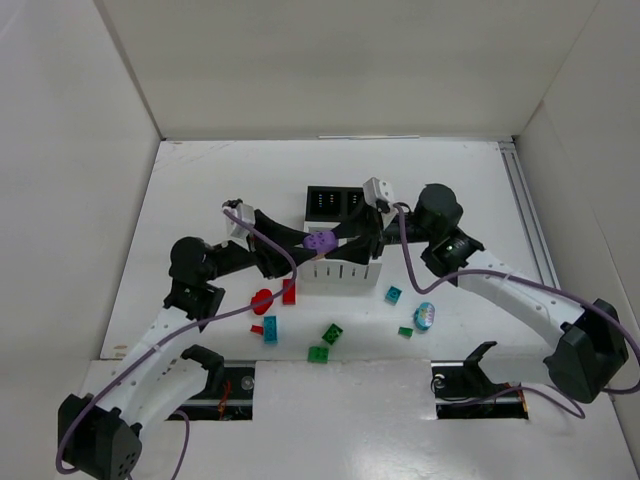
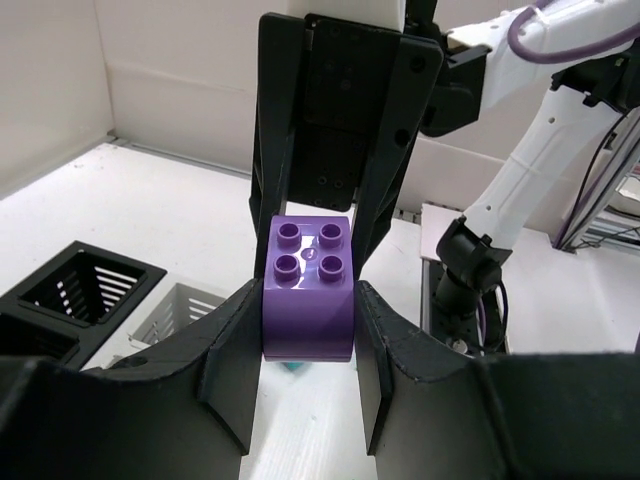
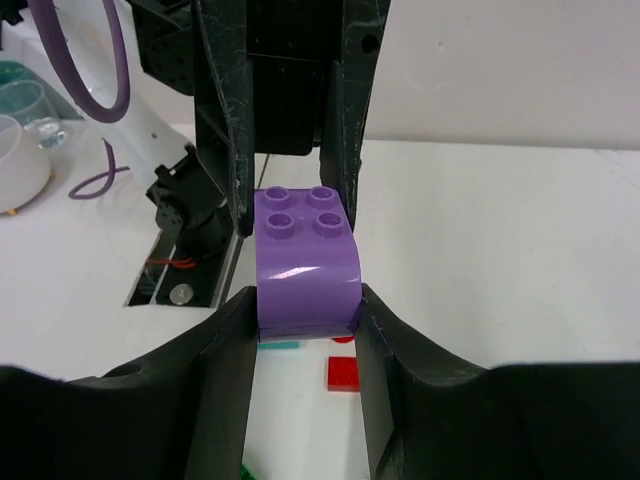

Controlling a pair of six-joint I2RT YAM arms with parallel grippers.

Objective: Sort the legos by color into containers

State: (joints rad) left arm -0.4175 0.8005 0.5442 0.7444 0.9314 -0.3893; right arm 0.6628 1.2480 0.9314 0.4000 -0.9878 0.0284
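Observation:
A purple lego brick (image 1: 320,241) (image 2: 308,290) (image 3: 307,265) hangs above the white containers (image 1: 340,272), held from both sides. My left gripper (image 1: 311,244) (image 2: 306,305) is shut on its lower half. My right gripper (image 1: 334,241) (image 3: 307,308) comes in from the opposite side, and both its fingers press on the same brick. The black containers (image 1: 335,201) stand just behind. Loose legos lie in front: a red oval (image 1: 262,299), a red brick (image 1: 289,291), a teal brick (image 1: 270,329), two green bricks (image 1: 332,334) and a teal-blue oval (image 1: 425,315).
A further teal brick (image 1: 394,294) and a small green piece (image 1: 405,331) lie right of the bins. White walls enclose the table, with a rail (image 1: 528,215) along the right edge. Two cut-outs (image 1: 478,388) with cables flank the arm bases at the near edge.

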